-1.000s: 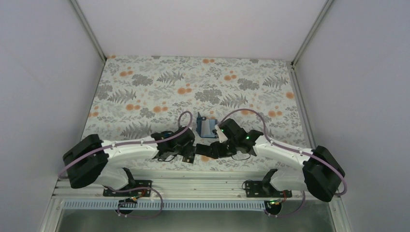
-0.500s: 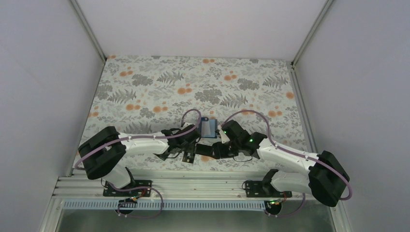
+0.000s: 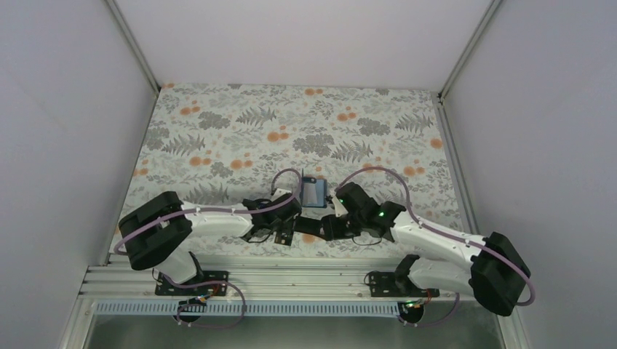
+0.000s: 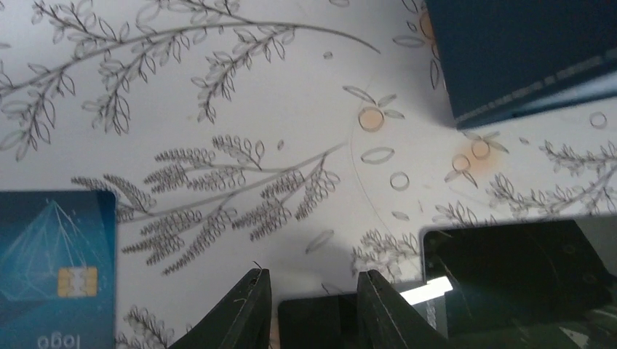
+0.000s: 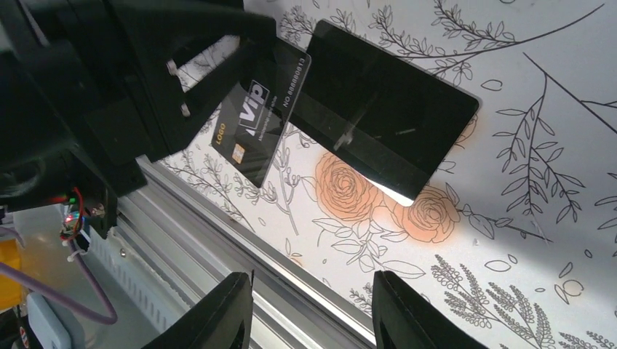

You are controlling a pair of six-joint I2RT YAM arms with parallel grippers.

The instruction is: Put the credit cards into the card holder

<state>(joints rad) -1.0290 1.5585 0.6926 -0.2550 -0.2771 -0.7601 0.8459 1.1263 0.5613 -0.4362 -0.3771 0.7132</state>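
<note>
Near counter (image 3: 218, 123) front edge: left arm (image 3: 218, 217) has reached in to meet right arm (image 3: 429, 236). Card holder (image 3: 314, 193) just beyond both. Left jaws at tilted VIP card (image 5: 258, 120), grip unclear; right jaws spread, empty. Plain black card (image 5: 385, 120), teal card (image 4: 54, 269) flat. Likely pick-up step; insertion pending.

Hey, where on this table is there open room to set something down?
Free: floral cloth between the card holder and the far wall, plus both side edges. Crowded: near centre, left fingers and right fingers among the black cards.
</note>
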